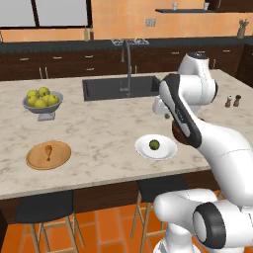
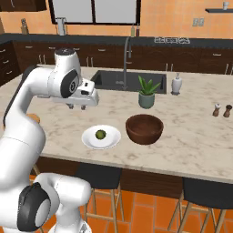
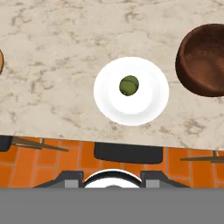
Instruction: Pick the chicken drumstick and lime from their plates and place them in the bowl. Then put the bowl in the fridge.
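lime (image 2: 100, 134) on white plate (image 2: 112, 141) beside bowl (image 2: 144, 129)

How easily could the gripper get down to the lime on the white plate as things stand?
Probably easily. The gripper hangs above the marble counter, near the white plate. The lime lies alone and uncovered at the plate's middle, and the wooden bowl stands apart, to one side.
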You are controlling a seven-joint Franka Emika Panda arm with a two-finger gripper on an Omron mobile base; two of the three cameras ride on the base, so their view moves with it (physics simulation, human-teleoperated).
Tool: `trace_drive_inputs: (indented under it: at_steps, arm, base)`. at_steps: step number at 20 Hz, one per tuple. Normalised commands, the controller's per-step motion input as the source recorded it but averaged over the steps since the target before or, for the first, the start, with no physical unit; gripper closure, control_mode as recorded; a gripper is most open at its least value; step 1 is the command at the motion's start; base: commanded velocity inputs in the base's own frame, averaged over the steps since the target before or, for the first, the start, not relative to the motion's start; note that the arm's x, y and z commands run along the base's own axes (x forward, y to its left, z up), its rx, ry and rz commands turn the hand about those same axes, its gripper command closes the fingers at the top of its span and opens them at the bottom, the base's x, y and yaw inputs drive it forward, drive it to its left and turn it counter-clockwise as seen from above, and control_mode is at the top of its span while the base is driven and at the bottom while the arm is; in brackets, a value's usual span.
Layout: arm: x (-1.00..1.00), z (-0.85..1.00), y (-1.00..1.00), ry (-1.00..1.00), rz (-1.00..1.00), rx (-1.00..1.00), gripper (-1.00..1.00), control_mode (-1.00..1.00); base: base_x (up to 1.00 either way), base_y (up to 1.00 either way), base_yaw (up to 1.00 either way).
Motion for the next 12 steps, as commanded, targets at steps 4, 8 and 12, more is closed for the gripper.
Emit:
trace_drive_inputs:
  at_steps: [4,8,12]
  arm:
    - [0.01,-0.40,0.00,0.00,-0.01,0.00,-1.00,-1.00]
    - [0.16,-0.80,-0.10,0.00,0.00,0.02,-1.00,-1.00]
    - [0.25,-0.75,-0.09,0.00,0.00,0.01,-1.00,-1.00]
  base:
    - [0.00,0.00,0.00]
    - [0.00,0.00,0.00]
    - [0.00,0.00,0.00]
